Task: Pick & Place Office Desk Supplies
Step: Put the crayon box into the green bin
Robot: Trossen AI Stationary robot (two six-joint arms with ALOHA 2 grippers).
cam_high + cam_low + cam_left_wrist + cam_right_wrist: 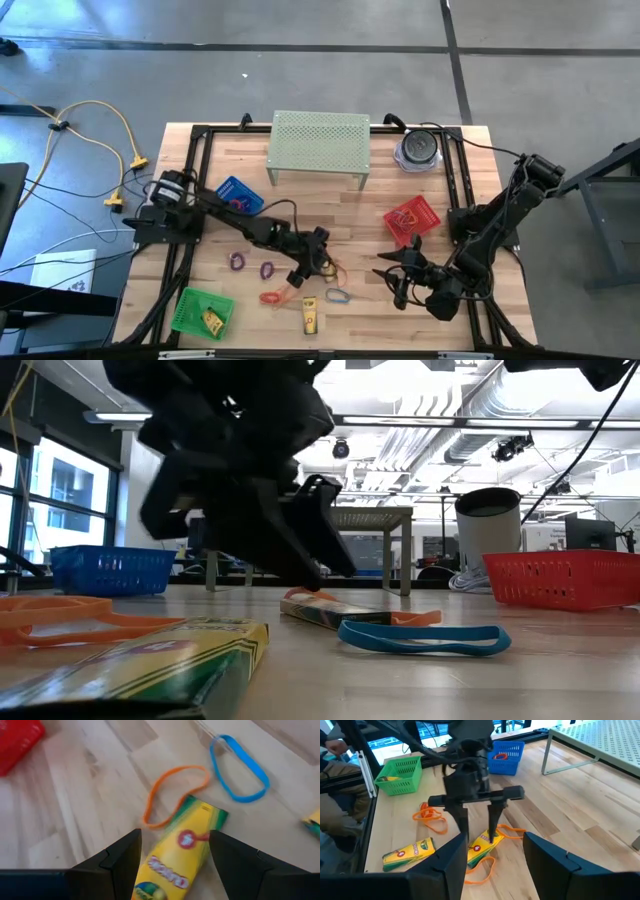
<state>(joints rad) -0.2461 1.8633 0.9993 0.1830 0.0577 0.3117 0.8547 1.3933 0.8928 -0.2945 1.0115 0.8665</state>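
Observation:
A yellow and green crayon box (175, 865) lies flat on the wooden table, just right of its middle, on an orange rubber band (172, 795). My left gripper (175, 835) slants down over the box, open, with one finger on either side of its end. A blue band (240, 770) lies just beyond. A second crayon box (310, 316) lies near the front edge. Two purple bands (237, 261) and more orange bands (274, 297) lie to the left. My right gripper (398, 276) hangs open above the table, right of the box, holding nothing. My left gripper straddles the near end of the crayon box (481, 849), coming slanting down from the table's left, its fingers along the box's long sides. Whether the fingertips (492, 836) touch the box I cannot tell. The box lies flat on the table.
A green basket (200, 312) holding a yellow box stands at the front left, a blue basket (238, 193) at the back left and a red basket (412, 220) at the right. A pale green perforated stand (318, 145) and a round grey container (418, 150) stand at the far edge.

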